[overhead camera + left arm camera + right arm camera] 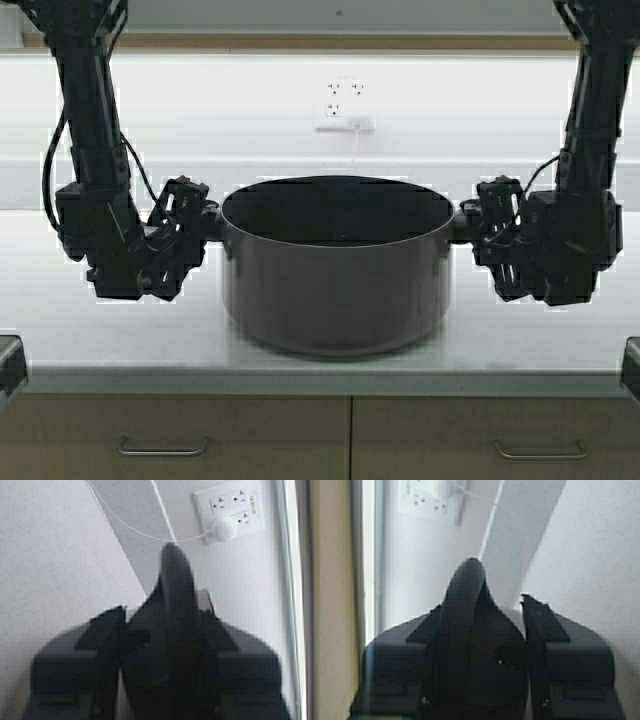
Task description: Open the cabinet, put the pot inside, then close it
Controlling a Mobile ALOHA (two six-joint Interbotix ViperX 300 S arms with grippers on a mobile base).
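**Pot held at both handles above the closed cabinet**

The pot [337, 285], wide and dark grey with a black interior, sits in the middle of the white desk [120, 340], close to its front edge. It stands upright, with its open mouth facing up.

The left gripper [203, 222] is at the pot's left side, level with the rim, and its fingers are clamped on the left handle [175, 595]. In the left wrist view the black loop of that handle rises between the 2 fingers, which press against it from both sides.

The right gripper [472, 222] mirrors this at the pot's right side, clamped on the right handle [465, 600]. The right wrist view shows the same arrangement: the handle fills the gap between the fingers.

So the pot lies directly between the 2 grippers, each touching it at a handle.

Below the desk edge the cabinet [350, 440] shows 2 wooden fronts, both flush and closed, each with a metal pull. On the wall behind the pot is a white outlet [344, 105] with a plug and thin cord.
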